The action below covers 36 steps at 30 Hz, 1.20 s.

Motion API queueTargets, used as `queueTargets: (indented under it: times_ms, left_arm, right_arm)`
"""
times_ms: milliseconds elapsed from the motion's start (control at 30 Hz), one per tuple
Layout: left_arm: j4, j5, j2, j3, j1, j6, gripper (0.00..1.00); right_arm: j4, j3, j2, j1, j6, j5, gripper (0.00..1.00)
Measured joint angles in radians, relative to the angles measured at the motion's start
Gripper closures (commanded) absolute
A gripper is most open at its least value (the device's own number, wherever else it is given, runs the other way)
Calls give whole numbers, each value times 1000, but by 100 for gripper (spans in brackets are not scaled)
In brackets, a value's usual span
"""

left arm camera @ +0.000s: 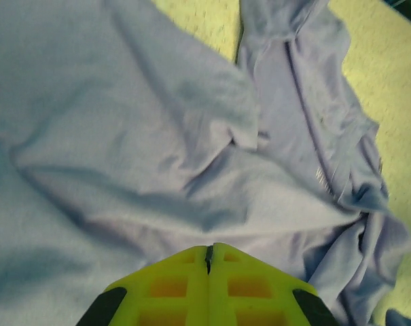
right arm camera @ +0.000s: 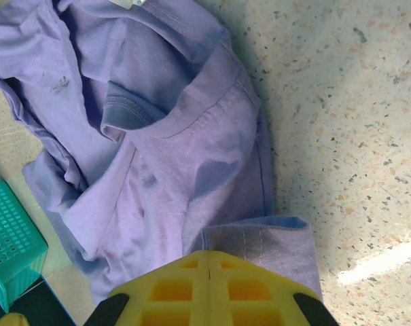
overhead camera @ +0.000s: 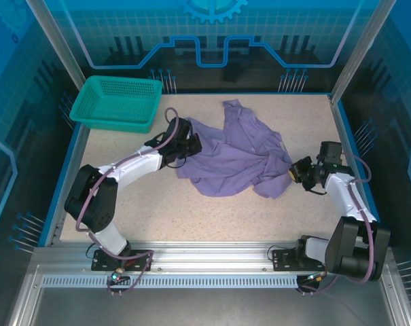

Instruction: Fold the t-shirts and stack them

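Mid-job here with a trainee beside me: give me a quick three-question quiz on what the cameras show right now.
1. True or false: the t-shirt is already folded flat.
2. Where does the teal basket stand? A) at the far-left corner of the table; B) at the near-right corner; C) on the shirt.
3. In what state are the left gripper and the right gripper?
Key: 1 false, it lies crumpled. 2 A. 3 Both shut, the left above the t-shirt, the right at its edge.
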Motion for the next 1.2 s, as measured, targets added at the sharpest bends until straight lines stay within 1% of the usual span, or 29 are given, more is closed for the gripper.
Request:
queueTargets:
  times_ms: [100, 167, 233, 333, 433, 500, 567, 667, 767, 900, 933, 1067, 1200]
  left_arm:
    - [-9, -1, -5, 8, 8, 4, 53]
    - [-15, -1, -18, -24, 0, 9, 46]
    - [-15, -1, -46, -96, -5, 6, 38]
    - [-14, 10, -79, -223, 5, -14, 31]
    - [8, 57, -79, -329, 59, -58, 28]
    - [13, 71, -78, -367, 94, -79, 27]
    - [21, 80, -68, -372, 110, -92, 34]
    - [40, 93, -29, -350, 108, -99, 44]
    - [29, 97, 9, -311, 110, -90, 60]
    - [44, 96, 62, -261, 94, -76, 94]
    - [44, 94, 64, -254, 90, -69, 100]
    - [29, 84, 63, -217, 82, -57, 100]
    - [-24, 72, 56, -105, 81, -53, 100]
  right_arm:
    - [-10, 6, 0, 0, -16, 5, 100]
    - [-12, 6, 0, 0, -28, 6, 100]
    - [-14, 6, 0, 0, -36, 8, 100]
    - [-13, 6, 0, 0, -42, 8, 100]
    - [-9, 6, 7, 3, -48, 7, 100]
    - [-6, 6, 16, 6, -55, 6, 100]
    - [-6, 6, 22, 7, -62, 6, 100]
    - [-6, 6, 22, 7, -65, 7, 100]
    - [-6, 6, 22, 7, -70, 6, 100]
    - [-6, 6, 22, 7, -75, 7, 100]
    - [-6, 6, 22, 7, -77, 7, 100]
    - [-6, 6, 18, 7, -85, 8, 100]
    - [-8, 8, 11, 10, -98, 13, 100]
